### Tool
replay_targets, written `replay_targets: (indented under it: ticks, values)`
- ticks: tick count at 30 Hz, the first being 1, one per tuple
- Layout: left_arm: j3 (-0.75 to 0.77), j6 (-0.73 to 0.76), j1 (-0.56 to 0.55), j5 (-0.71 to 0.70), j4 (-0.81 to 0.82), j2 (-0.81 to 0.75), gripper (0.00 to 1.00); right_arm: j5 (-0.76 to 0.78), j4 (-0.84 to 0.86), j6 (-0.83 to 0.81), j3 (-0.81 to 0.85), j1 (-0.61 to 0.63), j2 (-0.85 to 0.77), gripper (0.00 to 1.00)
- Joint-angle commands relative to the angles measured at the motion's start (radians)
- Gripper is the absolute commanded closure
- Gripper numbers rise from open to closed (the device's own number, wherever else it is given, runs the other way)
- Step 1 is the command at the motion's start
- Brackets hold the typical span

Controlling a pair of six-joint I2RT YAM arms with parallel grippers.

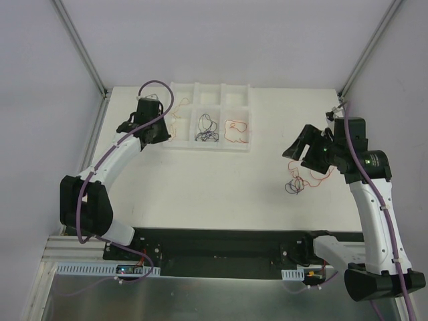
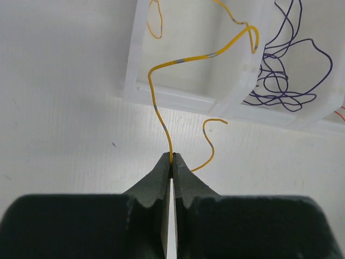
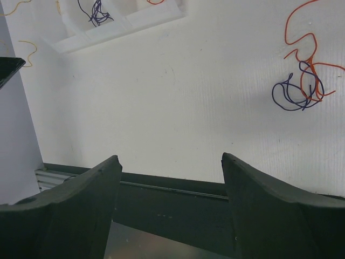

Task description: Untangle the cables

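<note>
Left fingers pinched on thin curly yellow-orange wire, which runs ahead into white compartment tray, probably for sorting. Right fingers spread wide, empty. Red-orange and dark-blue wire tangle on tabletop, ahead-right of them.

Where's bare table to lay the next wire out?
The table is bare between the tray, the left arm and the tangle. Most of the tray's back row looks empty too. Crowded: its front row, and near the right fingers.
</note>
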Motion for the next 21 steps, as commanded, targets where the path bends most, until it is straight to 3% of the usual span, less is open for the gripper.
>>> replay_targets:
  ticks: [1,14,21]
  values:
    - [-0.015,-0.011,0.000,0.021,-0.019,-0.039,1.00,-0.020,0.027,0.014,0.000,-0.008,-0.007,0.22]
    - [-0.116,0.024,-0.006,-0.062,-0.040,-0.148,1.00,0.004,0.011,-0.006,0.018,-0.008,-0.012,0.22]
    - [-0.032,0.024,-0.006,-0.074,-0.043,-0.045,1.00,-0.013,0.018,-0.005,0.020,-0.008,0.008,0.22]
